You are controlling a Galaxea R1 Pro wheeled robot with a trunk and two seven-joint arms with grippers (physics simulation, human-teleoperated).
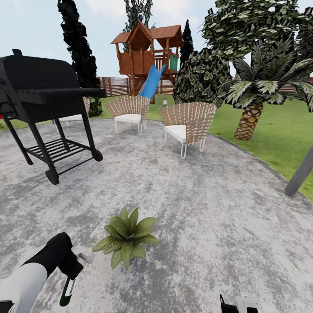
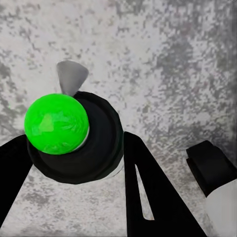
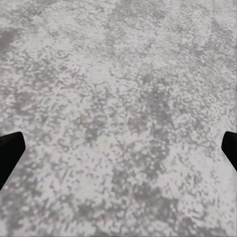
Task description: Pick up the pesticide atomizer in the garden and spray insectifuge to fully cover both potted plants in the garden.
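Your left pincer (image 1: 69, 271) is clenched on the spray bottle (image 1: 67, 292), which hangs below it over the grey patio (image 1: 208, 217), its dark body and white label pointing down. In the left wrist view the bottle (image 2: 74, 143) sits between the two black fingers (image 2: 153, 197), seen end-on as a dark round body with a bright green disc on it, and a pale grey lever pokes out beyond. Just beside your left pincer, toward the chairs, one potted plant (image 1: 126, 237) spreads its speckled leaves on the paving; its pot is hidden under them. Your right pincer (image 3: 118, 148) is released, its fingertips (image 3: 10, 153) wide apart over bare paving. Farther off stand a black grill (image 1: 43, 95), two woven chairs (image 1: 187, 124), a palm (image 1: 256, 95) and a wooden play tower (image 1: 148, 52).
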